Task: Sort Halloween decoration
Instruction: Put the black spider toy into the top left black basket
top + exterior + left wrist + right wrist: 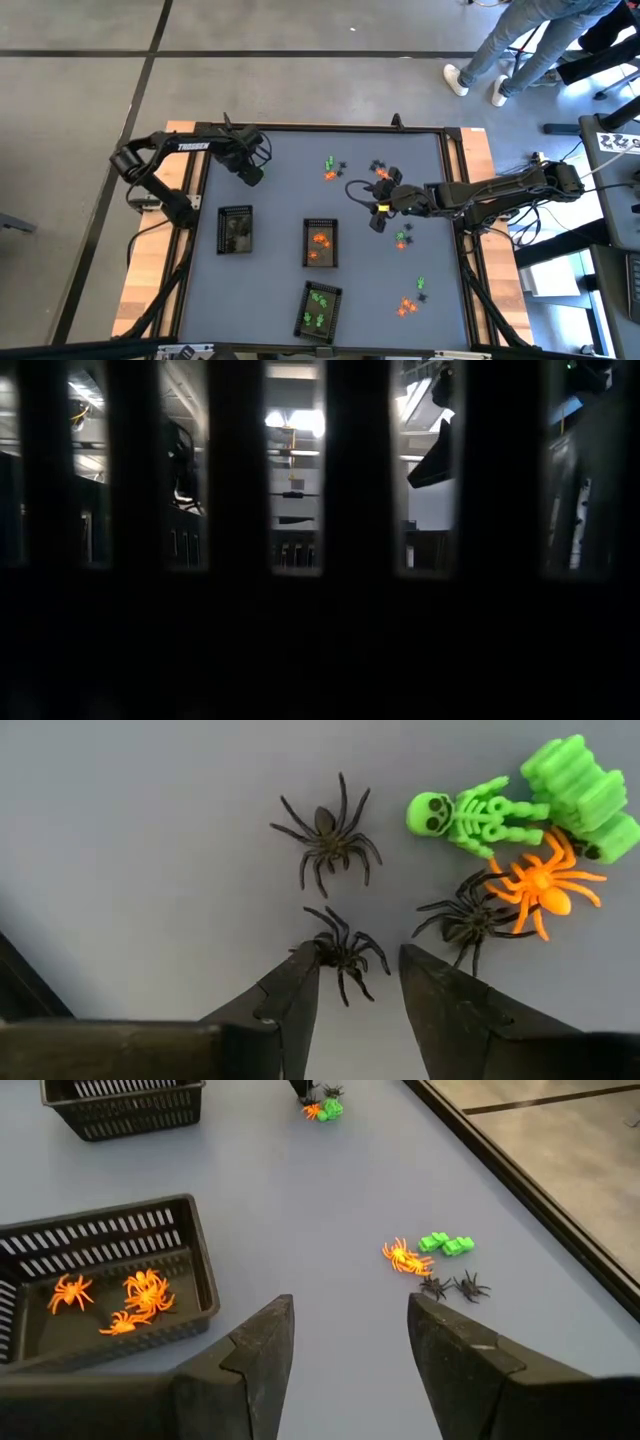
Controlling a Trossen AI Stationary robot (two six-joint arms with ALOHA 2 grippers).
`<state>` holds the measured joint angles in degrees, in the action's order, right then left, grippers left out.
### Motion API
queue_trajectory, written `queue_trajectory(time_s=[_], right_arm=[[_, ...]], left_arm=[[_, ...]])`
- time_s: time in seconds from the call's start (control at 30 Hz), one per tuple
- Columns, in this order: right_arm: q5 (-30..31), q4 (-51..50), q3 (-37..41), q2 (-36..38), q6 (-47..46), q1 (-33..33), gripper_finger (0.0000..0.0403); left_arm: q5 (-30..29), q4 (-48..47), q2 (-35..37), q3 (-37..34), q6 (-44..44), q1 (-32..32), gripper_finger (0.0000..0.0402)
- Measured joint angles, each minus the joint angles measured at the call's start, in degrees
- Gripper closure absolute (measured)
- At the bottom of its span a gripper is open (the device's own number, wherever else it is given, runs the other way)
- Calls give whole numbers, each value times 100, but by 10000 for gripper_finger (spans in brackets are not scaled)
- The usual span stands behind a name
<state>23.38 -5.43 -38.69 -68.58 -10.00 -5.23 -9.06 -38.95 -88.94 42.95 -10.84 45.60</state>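
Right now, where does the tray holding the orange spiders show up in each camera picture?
High view: the orange-spider tray sits near the table's centre.
Low view: not in it.
Left wrist view: not in it.
Right wrist view: the tray is close ahead of the right hand, off to one side.
Shared landmark: the small pile of orange, green and black trinkets near the table's edge.

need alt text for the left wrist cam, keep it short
The left gripper stands open, its two dark fingers either side of a small black plastic spider on a grey tabletop. Beyond lie a second black spider and a cluster: bright green plastic skeleton, green ridged block, orange spider, third black spider.
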Motion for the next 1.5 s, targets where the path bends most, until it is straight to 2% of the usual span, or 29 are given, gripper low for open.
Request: queue_trajectory(time_s=[0.17,0.4,0.6,0.73,0.93,1.13,1.33,1.5], right_arm=[[-1,21,32,0,-6,0,210],[-2,155,32,0,0,2,210],[-2,153,32,0,0,1,210],[-2,157,32,0,2,0,210],[-2,183,32,0,2,2,210],[-2,264,30,0,5,2,210],[-2,278,31,0,5,2,210],[-2,296,30,0,5,2,210]], left_arm=[[-16,3,-42,1,43,-2,289],[-70,-6,147,-29,49,-28,388],[-19,-411,741,-36,35,-69,400],[434,-838,1398,-36,-76,-314,401],[1331,-1397,2559,-29,-366,-1297,401],[1478,-1910,3397,-25,-1468,-2806,401],[1460,-2048,3528,-25,-2423,-4255,392],[1352,-2040,3336,-25,-2688,-4963,343]])
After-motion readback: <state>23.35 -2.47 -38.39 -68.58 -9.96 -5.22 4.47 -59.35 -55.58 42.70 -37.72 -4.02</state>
